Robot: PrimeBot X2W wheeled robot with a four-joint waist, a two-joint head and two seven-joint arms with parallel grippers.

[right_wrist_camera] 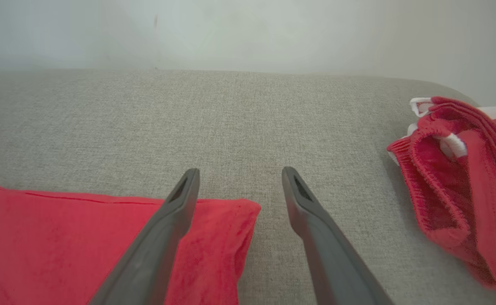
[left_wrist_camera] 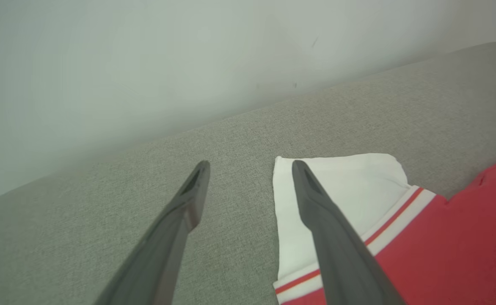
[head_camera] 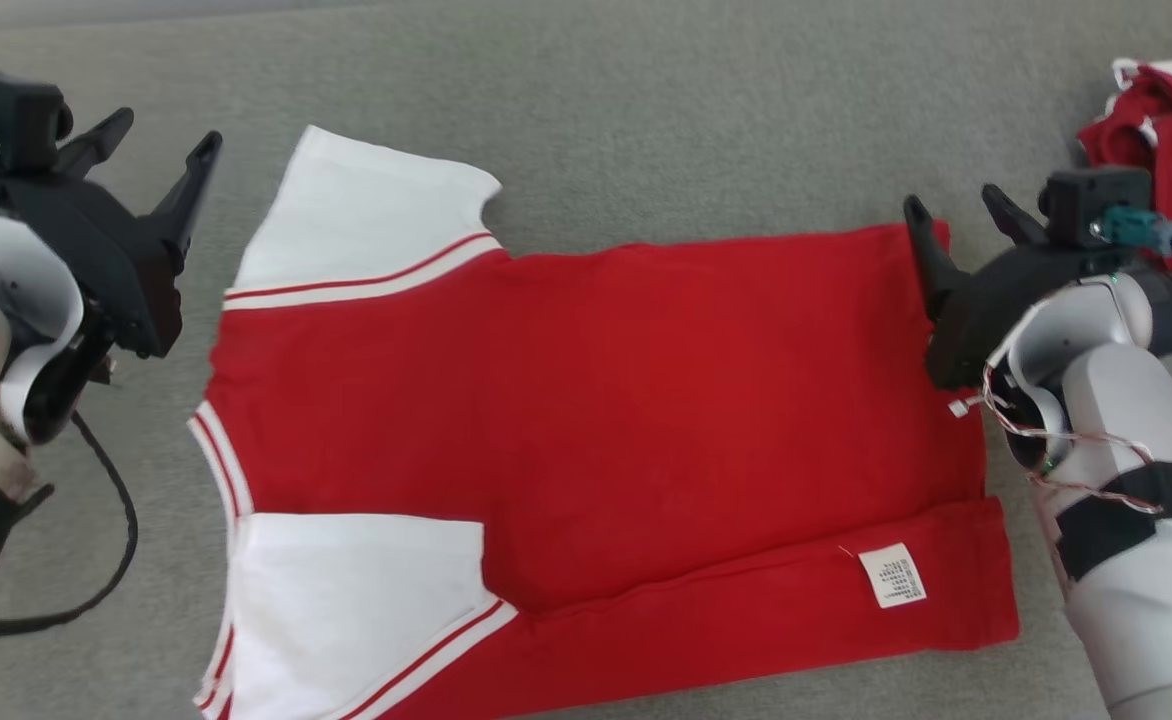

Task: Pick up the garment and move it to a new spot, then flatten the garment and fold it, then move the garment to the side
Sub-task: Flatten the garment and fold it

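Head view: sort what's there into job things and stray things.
Job: shirt, red and white, spread on the grey cushion, near edge folded over.
Stray: red heap at far right; black cable at left.

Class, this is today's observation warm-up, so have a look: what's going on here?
A two-armed robot is working on a red and white T-shirt spread flat on a grey fabric surface. A strip along its near edge looks folded over, with a white label showing. Both grippers are open and hold nothing: the left gripper is beside the far white sleeve, the right gripper at the far hem corner. A pile of red clothing lies off to the right.
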